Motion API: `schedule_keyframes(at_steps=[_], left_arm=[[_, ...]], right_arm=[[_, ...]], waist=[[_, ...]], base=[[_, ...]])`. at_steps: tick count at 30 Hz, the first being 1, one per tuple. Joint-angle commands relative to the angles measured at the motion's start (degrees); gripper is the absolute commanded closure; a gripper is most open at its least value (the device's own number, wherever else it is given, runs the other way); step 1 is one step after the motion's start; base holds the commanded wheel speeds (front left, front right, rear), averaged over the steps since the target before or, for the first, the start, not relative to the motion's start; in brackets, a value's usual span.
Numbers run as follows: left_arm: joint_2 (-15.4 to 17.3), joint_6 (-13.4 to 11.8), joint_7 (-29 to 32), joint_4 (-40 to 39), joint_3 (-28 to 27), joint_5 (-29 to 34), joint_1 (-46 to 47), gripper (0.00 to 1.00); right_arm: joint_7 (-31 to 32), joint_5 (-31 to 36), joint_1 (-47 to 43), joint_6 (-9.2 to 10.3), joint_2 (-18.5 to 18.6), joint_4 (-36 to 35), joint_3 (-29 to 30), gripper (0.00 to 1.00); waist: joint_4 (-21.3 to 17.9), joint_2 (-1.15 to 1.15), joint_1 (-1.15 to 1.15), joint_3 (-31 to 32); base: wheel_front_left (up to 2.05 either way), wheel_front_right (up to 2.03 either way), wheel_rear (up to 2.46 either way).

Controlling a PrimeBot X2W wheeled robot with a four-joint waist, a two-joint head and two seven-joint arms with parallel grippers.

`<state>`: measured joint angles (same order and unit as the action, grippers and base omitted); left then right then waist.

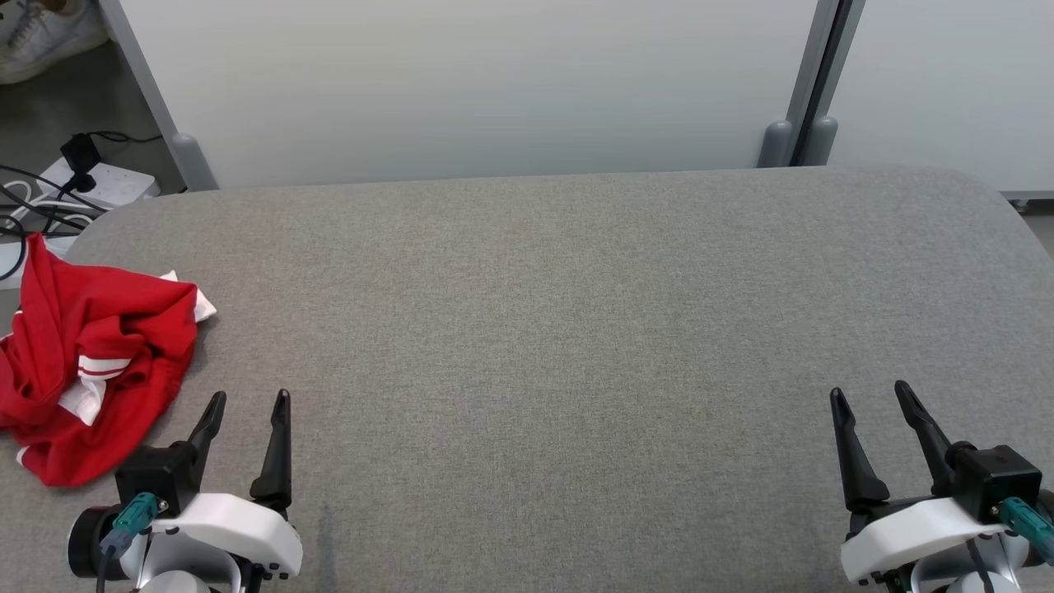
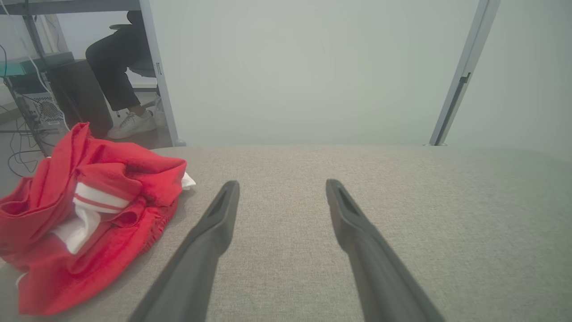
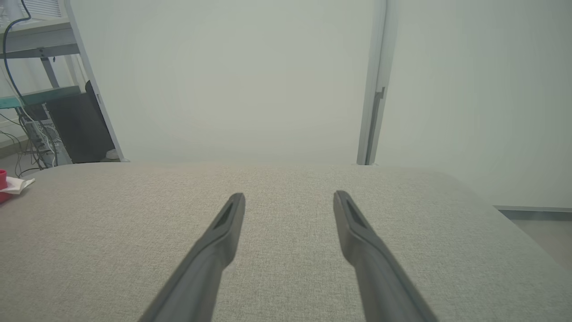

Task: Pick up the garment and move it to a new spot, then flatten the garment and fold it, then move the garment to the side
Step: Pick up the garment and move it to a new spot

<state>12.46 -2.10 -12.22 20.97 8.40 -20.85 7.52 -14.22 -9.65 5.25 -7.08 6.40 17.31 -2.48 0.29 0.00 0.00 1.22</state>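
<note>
Red-and-white garment [image 1: 90, 362] lies crumpled at the far left edge of the grey worktop [image 1: 560, 329], just beside the left tool [image 1: 250, 395], fingers spread wide, empty; well over at the right, the right tool [image 1: 869, 389], equally wide, grips nothing

The garment [image 1: 107, 329] runs off the head view's left edge.

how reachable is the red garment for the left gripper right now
Probably yes: the garment lies crumpled just beside the open left gripper, with nothing between them on the table.
</note>
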Motion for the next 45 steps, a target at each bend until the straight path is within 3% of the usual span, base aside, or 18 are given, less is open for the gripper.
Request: schedule_keyframes(at_steps=[1, 12, 34, 45], left_arm=[[1.63, -0.54, -0.05, -1.16, -1.86, -0.36, 3.01, 0.0], [1.68, -0.87, 0.2, -0.5, -1.48, -0.93, 3.53, 0.0], [2.36, -2.44, -0.1, -0.65, -2.15, -2.32, 3.24, 0.0], [2.33, -2.52, -0.31, -0.42, -1.94, -3.1, 3.17, 0.0]], right_arm=[[-0.77, -0.32, 0.77, -0.41, 0.55, -1.28, -1.28, 0.0], [-0.78, -0.55, 0.44, -0.41, 0.31, -1.48, -0.65, 0.0], [-0.78, -1.27, 0.84, -0.41, -0.68, -2.34, -3.62, 0.0], [-0.78, -0.86, 0.74, -0.41, -1.24, -2.41, -3.66, 0.0]], waist=[[0.02, 0.0, 0.0, 0.02], [2.23, 0.0, 0.0, 0.02], [20.08, 0.0, 0.0, -0.02], [22.95, 0.0, 0.0, -0.18]], base=[[0.0, 0.0, 0.0], [0.0, 0.0, 0.0], [0.0, 0.0, 0.0], [0.0, 0.0, 0.0]])
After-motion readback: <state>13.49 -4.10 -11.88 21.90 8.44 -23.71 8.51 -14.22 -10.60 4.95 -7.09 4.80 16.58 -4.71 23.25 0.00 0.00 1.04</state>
